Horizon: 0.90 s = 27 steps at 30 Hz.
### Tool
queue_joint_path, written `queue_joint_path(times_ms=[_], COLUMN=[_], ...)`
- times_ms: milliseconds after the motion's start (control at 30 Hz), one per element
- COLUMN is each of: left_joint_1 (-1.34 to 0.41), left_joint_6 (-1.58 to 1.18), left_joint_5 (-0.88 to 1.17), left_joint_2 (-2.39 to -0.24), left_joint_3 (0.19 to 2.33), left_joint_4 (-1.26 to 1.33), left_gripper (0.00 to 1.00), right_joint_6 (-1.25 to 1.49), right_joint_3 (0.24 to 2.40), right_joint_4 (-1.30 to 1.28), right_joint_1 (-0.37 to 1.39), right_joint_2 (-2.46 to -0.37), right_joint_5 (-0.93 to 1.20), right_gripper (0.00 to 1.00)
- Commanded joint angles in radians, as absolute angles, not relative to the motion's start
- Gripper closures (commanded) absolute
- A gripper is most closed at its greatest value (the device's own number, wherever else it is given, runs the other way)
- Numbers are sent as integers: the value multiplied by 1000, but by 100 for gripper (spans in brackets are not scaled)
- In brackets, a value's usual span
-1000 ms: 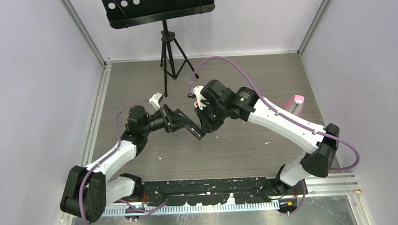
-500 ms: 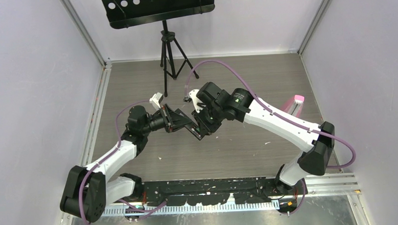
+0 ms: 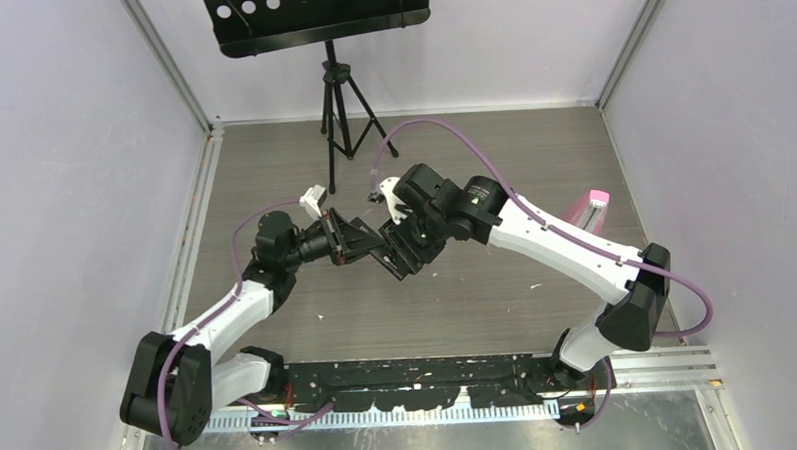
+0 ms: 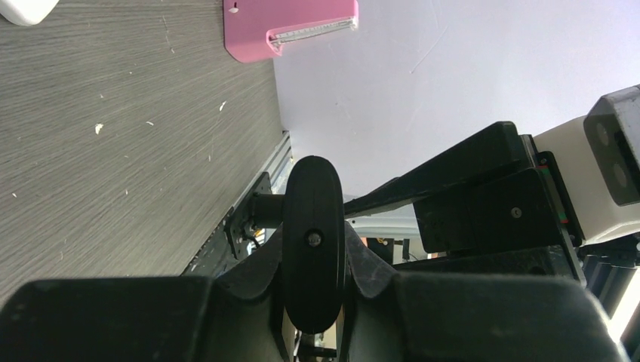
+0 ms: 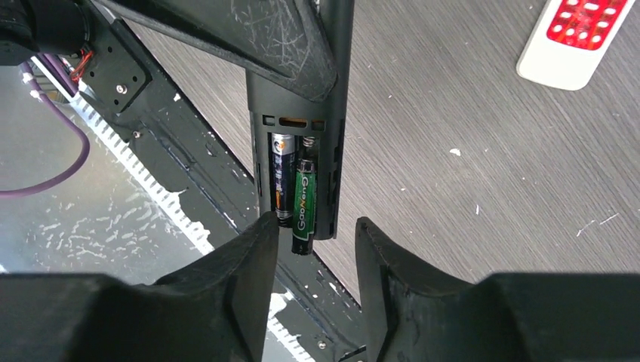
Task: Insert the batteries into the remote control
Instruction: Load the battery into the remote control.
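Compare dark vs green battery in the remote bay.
Colour: the dark battery is black with an orange band; the green battery is green. Seating: the dark battery lies inside the bay of the black remote; the green battery pokes past its end, spring exposed above. Shared: parallel, side by side.

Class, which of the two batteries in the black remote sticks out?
The green battery: its near end juts past the compartment's edge; the dark battery beside it lies inside.

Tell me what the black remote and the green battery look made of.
The black remote looks like matte moulded plastic: dull sheen, cut slots. The green battery wears a glossy printed wrap, presumably over metal: lettering and highlights show.
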<state>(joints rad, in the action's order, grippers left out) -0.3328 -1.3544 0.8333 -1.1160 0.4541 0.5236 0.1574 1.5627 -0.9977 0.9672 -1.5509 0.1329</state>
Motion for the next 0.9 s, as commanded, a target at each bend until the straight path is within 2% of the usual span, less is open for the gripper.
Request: queue_joint_path(times_ms=[0,267,467,567,867], left_joint_1=[-337,-336,-336,-336,-336], left_joint_6=[-1374,-1445,-1666,-1748,-1833], left_joint_5=[853,822,739,707,658], left_joint_2=[-1081,-1049,-1045,-1042,-1021], left_joint_3=[483,483,452,449,454], left_joint_4=[584,584,734,783,822], left_gripper=[100,100,100,100,100], right_joint_6=[208,370,701,859,1101], right_joint_3=[1565,1473,1194,1052,863], right_joint_4=[-929,-750,-299,-102,236], right_joint_1=[974,970,968,968,968], right_joint_2=[-1453,-1295,-1093,-1037,-1008], right_joint_5=[106,38,-152,-191,-222], right_gripper=[50,34,23,22,22])
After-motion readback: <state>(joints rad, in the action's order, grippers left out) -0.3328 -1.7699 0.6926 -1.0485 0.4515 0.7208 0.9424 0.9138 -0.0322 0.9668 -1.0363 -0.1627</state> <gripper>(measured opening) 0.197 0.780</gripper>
